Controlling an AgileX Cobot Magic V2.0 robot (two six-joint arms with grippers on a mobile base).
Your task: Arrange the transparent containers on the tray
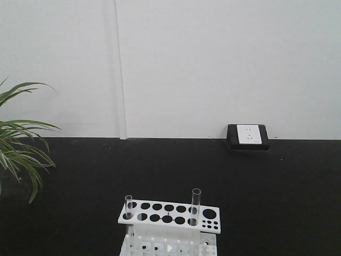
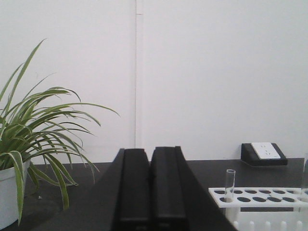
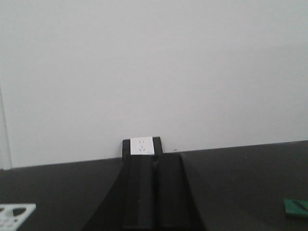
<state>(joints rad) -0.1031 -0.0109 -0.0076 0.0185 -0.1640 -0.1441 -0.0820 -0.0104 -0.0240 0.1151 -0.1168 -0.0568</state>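
Both pincers are pressed together with nothing between them: the left gripper (image 2: 150, 159) fills the lower centre of its wrist view, the right gripper (image 3: 155, 163) the lower centre of its own. Neither touches any glass, so the step in hand looks like the first reach. To do it well, the chosen arm should part its jaws before nearing the white rack (image 1: 165, 229). It should then come down over one tube from above, close gently on the bare glass above the top plate, and lift straight up until the round bottom clears its hole. A tilt would likely lever the glass against the plate or drag the rack along.

That rack sits at the bottom centre of the front view, on the black table (image 1: 287, 202). The shorter test tube (image 1: 128, 207) stands upright in a hole at its left end, the taller test tube (image 1: 195, 206) upright toward its right. Both look clear and empty, and the other holes seem to hold nothing. The yellow tray shows in none of the views, so it must be located before either tube is carried.

Farther back, a potted plant (image 1: 21, 152) leans in at the left edge and a socket box (image 1: 248, 136) sits by the white wall (image 1: 213, 64).
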